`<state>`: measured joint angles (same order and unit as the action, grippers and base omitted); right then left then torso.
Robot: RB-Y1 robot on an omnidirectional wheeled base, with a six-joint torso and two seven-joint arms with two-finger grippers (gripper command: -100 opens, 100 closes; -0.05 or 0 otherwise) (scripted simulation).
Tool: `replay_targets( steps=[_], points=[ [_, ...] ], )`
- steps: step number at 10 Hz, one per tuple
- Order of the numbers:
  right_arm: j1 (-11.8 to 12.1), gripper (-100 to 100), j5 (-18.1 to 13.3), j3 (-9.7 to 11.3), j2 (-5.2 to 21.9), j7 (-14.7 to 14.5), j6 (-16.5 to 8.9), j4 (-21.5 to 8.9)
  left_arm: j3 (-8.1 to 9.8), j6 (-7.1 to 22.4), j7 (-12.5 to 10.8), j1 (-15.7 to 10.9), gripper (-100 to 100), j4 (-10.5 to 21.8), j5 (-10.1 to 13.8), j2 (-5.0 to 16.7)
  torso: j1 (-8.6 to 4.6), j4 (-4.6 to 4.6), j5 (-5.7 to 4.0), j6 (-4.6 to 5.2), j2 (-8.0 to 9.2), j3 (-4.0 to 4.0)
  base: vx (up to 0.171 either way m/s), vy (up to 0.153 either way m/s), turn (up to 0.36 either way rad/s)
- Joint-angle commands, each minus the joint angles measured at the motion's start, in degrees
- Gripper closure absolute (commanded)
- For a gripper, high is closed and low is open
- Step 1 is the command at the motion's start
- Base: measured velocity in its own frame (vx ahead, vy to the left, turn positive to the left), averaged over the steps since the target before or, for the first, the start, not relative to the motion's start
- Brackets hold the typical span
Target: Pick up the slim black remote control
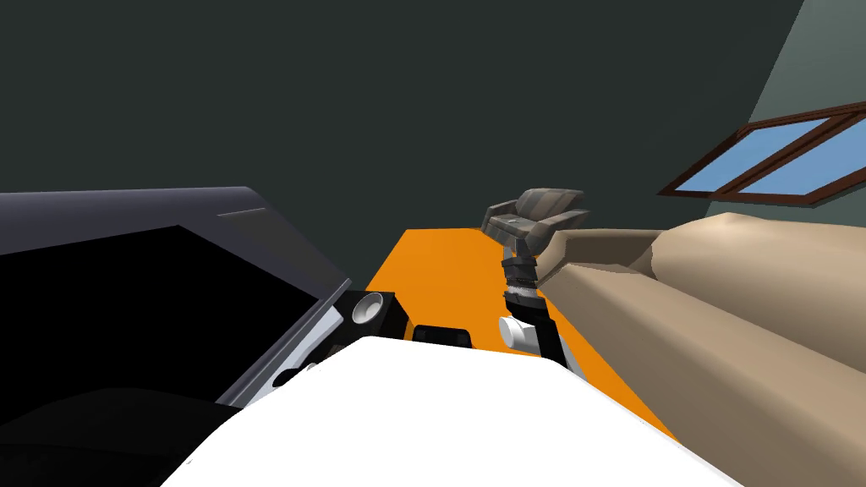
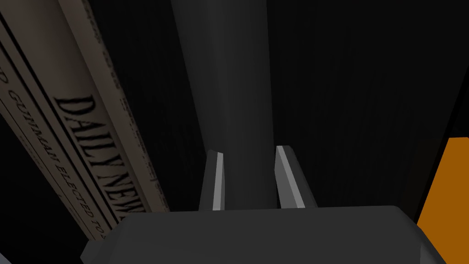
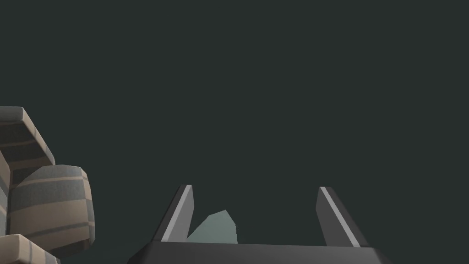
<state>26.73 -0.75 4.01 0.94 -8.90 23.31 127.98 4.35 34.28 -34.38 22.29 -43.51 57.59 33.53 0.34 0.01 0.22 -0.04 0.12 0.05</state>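
Slim dark remote control [image 2: 224, 68] is pinched tight in the left gripper [image 2: 247, 151], newspaper [image 2: 87, 133] just beside it, while the right gripper [image 3: 254, 188] gapes wide.

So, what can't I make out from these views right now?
Left wrist view: the remote has its far end cut off by the picture's edge and its near end hidden behind the left hand, which is shut on it.
Whether it is lifted or resting: too dim to tell.
The newspaper beside it: headline cut off by the hand's body.
Right wrist view, past the open right hand: striped cushions cut off by the edge.
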Motion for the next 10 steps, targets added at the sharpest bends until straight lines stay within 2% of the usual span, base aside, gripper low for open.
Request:
replay_targets(
  steps=[1,2,4,5,9,10],
  points=[
    [0.0,0,0.0,0.0,0.0,0.0,0.0,0.0,0.0,0.0,0.0,0.0,0,0.0,0.0,0.0,0.0,0.0,0.0,0.0,0.0,0.0,0.0,0.0,0.0],
    [0.0,0,0.0,0.0,0.0,0.0,0.0,0.0,-0.26,0.0,0.7,1.5,100,-1.8,0.5,0.5,0.0,0.0,0.0,0.0,0.0,0.0,0.069,-0.001,0.178],
    [0.0,0,0.0,0.0,0.0,0.0,0.0,0.0,-0.57,0.0,1.8,3.4,100,-4.1,1.3,1.2,-0.01,-0.08,-0.04,-0.05,-0.38,-0.21,0.128,0.0,0.195],
    [0.0,0,0.0,0.0,0.0,0.0,0.0,0.0,-0.89,0.1,2.9,5.4,100,-6.3,2.1,2.0,-0.07,-0.08,-0.04,0.01,-0.44,-0.24,0.143,-0.004,0.211],
    [0.0,0,0.0,0.0,0.0,0.0,0.0,0.0,-1.53,0.2,5.0,9.2,100,-10.8,3.7,3.4,-0.14,-0.1,-0.06,0.03,-0.47,-0.27,0.124,-0.018,0.152],
    [0.0,0,0.0,0.0,0.0,0.0,0.0,0.0,-1.4,0.2,4.6,8.5,100,-10.0,3.5,3.2,-0.06,-0.09,-0.05,0.02,-0.39,-0.23,0.036,-0.001,0.03]
  ],
)
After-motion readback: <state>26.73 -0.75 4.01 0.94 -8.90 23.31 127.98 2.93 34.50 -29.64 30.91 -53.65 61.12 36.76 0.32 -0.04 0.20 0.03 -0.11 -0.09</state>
